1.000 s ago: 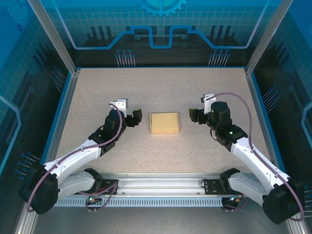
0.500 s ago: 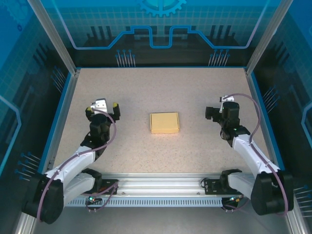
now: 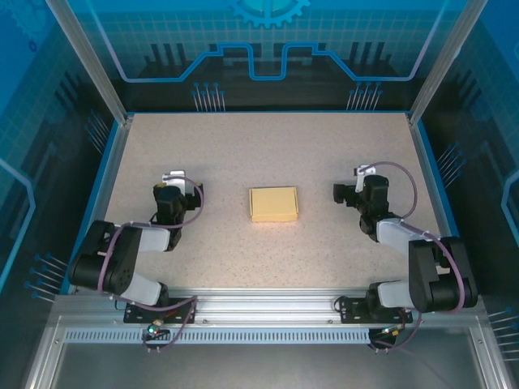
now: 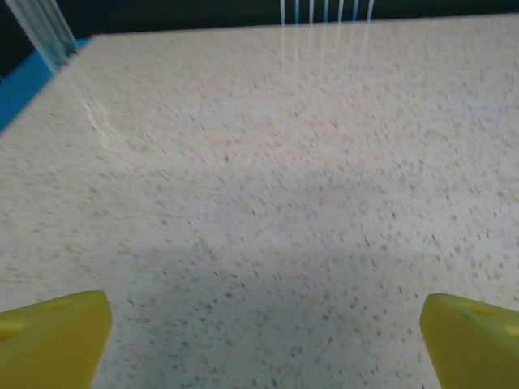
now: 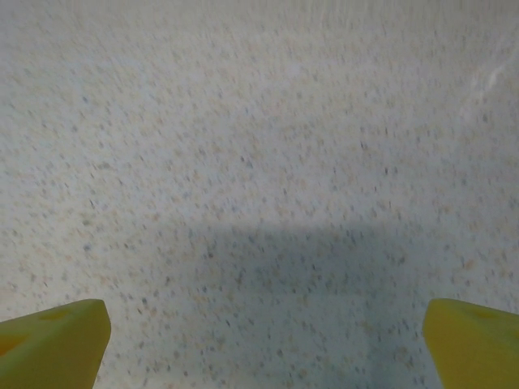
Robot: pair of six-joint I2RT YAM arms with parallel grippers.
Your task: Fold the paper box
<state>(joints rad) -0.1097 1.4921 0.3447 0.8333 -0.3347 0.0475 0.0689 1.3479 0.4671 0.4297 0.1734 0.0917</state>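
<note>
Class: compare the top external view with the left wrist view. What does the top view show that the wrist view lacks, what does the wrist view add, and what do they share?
From the top view: the box, lying flat mid-table, apart from both grippers, and the right gripper off to its right. From the left wrist view: a close look at two yellow fingertips, spread wide with nothing between them. In both: the speckled table and the left gripper, open.
</note>
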